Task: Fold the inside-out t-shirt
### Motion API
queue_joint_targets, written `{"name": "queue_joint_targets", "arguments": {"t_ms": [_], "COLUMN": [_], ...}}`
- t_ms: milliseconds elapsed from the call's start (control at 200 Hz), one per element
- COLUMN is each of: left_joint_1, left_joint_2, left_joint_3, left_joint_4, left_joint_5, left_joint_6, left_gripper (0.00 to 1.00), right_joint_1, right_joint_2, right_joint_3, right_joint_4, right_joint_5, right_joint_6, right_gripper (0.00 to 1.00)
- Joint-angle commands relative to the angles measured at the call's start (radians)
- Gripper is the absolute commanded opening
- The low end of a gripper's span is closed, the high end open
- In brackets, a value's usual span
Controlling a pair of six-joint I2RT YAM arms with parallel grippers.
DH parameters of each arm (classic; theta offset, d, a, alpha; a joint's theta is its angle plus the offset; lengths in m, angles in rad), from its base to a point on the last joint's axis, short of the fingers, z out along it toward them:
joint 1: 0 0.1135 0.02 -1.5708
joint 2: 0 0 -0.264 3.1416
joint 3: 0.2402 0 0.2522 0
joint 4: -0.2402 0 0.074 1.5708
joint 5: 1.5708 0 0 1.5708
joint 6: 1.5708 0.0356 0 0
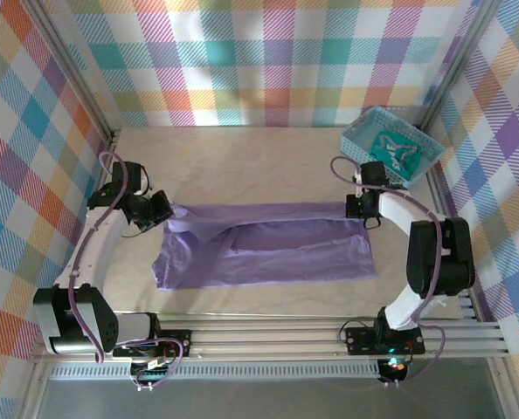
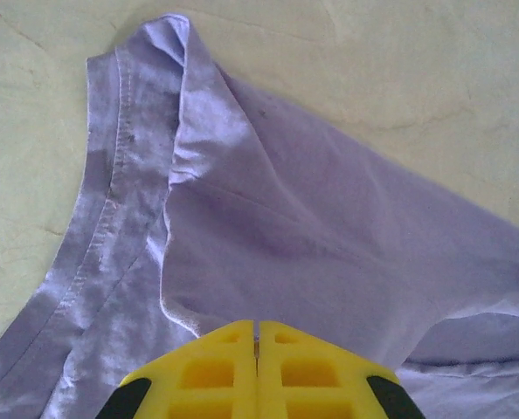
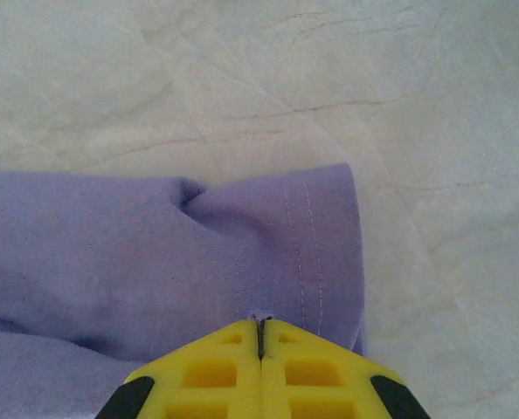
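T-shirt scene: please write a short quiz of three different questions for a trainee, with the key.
1. True or false: the t-shirt lies inside the basket.
2. Choose one: the left gripper is (A) open, (B) shut on the t-shirt, (C) shut on the basket.
3. Short answer: which gripper is nearer the basket?

Key: 1 false, it lies spread on the table; 2 B; 3 the right gripper.

Soft matt cloth t-shirt [image 1: 268, 253] on a smooth, stone-look table [image 1: 242, 161].
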Motion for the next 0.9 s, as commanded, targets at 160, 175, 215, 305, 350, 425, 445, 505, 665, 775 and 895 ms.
{"name": "queue_joint_targets", "arguments": {"t_ms": [160, 175, 215, 305, 350, 425, 445, 505, 665, 775, 895], "left_joint_1": [0.025, 0.025, 0.025, 0.025, 0.025, 0.025, 0.025, 0.026, 0.025, 0.025, 0.025], "left_joint_2": [-0.072, -0.074, -0.076, -0.092, -0.100, -0.096, -0.097, -0.091, -0.072, -0.083, -0.092], "left_joint_3": [-0.056, -0.061, -0.069, -0.102, -0.123, -0.145, -0.150, -0.172, -0.174, -0.179, -0.198], "left_joint_4": [-0.047, -0.047, -0.054, -0.056, -0.048, -0.039, -0.032, -0.008, -0.001, -0.011, -0.012], "left_joint_5": [0.020, 0.020, 0.022, 0.039, 0.043, 0.042, 0.046, 0.069, 0.084, 0.092, 0.089], "left_joint_6": [0.031, 0.031, 0.033, 0.030, 0.030, 0.033, 0.031, 0.019, 0.023, 0.021, 0.019], "left_gripper": [0.00, 0.00, 0.00, 0.00, 0.00, 0.00, 0.00, 0.00, 0.00, 0.00, 0.00], "right_joint_1": [0.012, 0.012, 0.012, 0.012, 0.013, 0.039, 0.055, 0.112, 0.261, 0.373, 0.490], "right_joint_2": [-0.063, -0.060, -0.054, -0.051, -0.066, -0.133, -0.158, -0.231, -0.207, -0.084, 0.016], "right_joint_3": [-0.063, -0.063, -0.062, -0.063, -0.068, -0.094, -0.106, -0.136, -0.125, -0.047, 0.022], "right_joint_4": [-0.059, -0.060, -0.072, -0.087, -0.088, -0.050, -0.031, 0.027, 0.147, 0.170, 0.222], "right_joint_5": [0.018, 0.024, 0.044, 0.071, 0.076, 0.061, 0.053, 0.017, -0.197, -0.235, -0.331], "right_joint_6": [0.050, 0.052, 0.055, 0.070, 0.084, 0.086, 0.075, 0.037, 0.014, 0.041, 0.064], "right_gripper": [0.05, 0.05, 0.06, 0.09, 0.16, 0.32, 0.36, 0.43, 0.49, 0.48, 0.48]}}
